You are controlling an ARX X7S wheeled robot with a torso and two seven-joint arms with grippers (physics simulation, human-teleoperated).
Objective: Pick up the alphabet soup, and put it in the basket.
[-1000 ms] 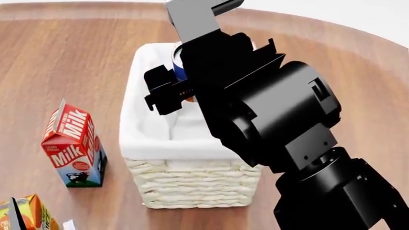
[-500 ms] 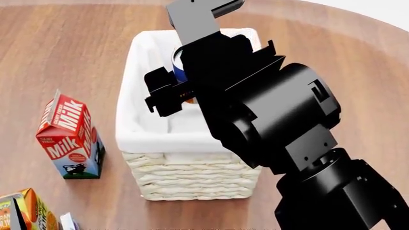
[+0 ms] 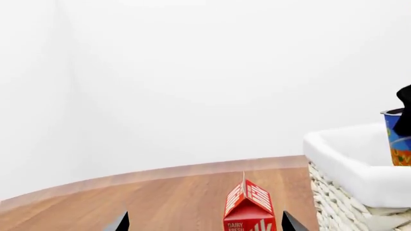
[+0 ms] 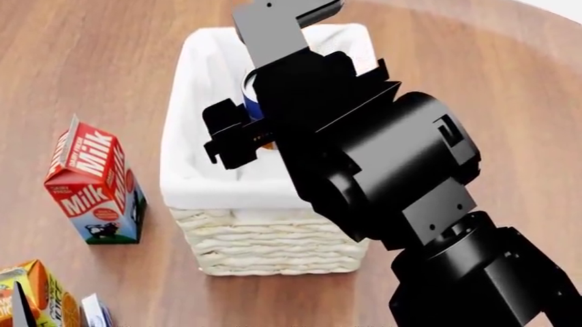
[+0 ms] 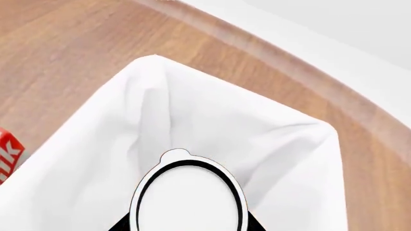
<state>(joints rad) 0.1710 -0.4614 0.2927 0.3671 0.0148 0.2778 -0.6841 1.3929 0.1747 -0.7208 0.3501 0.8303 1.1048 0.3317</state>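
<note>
Holding the blue-labelled cylindrical alphabet soup can [image 5: 188,197] between closed fingers, the black right gripper [image 5: 188,224] hangs over the cream-white woven wicker basket [image 4: 272,238], the can low above its white cloth lining. Left gripper [image 3: 204,222], near the red milk carton [image 4: 91,180], stands spread, empty. Risk, as judged: release off-centre could tip the can against the far wall; snagging cloth while withdrawing could shift the basket.

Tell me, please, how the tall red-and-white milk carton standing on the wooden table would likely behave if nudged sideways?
The red-and-white milk carton stands upright on a narrow base, so it would probably tip rather than slide. Its flat cardboard faces suggest it would not roll. How full it is cannot be seen.
</note>
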